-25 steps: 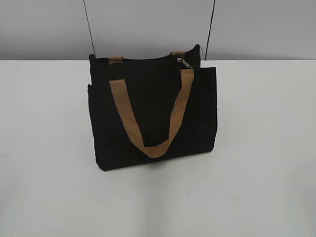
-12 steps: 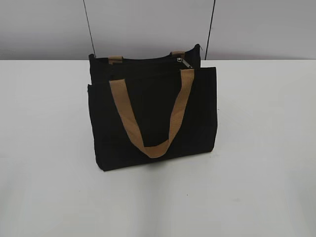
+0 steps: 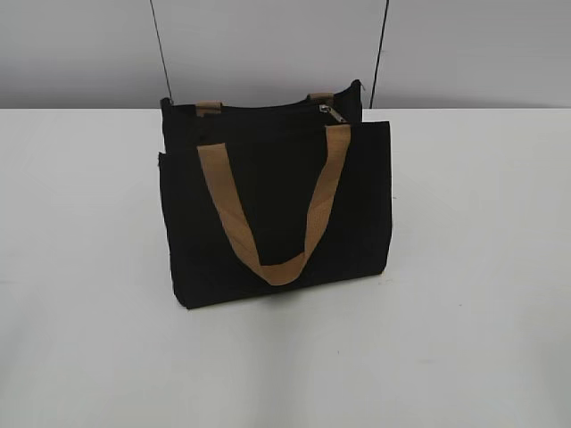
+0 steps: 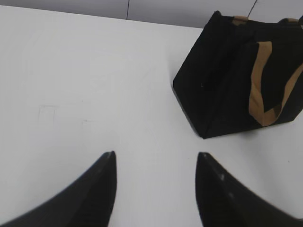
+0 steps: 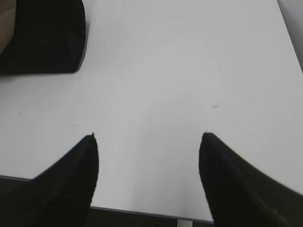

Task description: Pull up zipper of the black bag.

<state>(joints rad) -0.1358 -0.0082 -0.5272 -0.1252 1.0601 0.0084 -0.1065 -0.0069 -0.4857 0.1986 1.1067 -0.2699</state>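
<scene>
White tabletop (image 3: 482, 267) fills most of every view, with a pale grey wall behind it. Near the middle of the table stands the black bag (image 3: 277, 214), upright, one tan handle (image 3: 272, 201) hanging down its front face in a loop and the ends of a second handle (image 3: 209, 106) showing at the back edge. Two thin dark lines run up the wall behind it. Along the top edge runs the zipper (image 3: 332, 112) — its small silver pull tab sits toward the right end.

From the left wrist view, the left gripper (image 4: 155, 161) hovers over bare table with its jaws spread wide and nothing between them — the bag lies well apart, up and to the right. From the right wrist view, the right gripper (image 5: 148, 137) is likewise wide apart and empty, near the table's front edge, with a corner of the bag at the upper left.
</scene>
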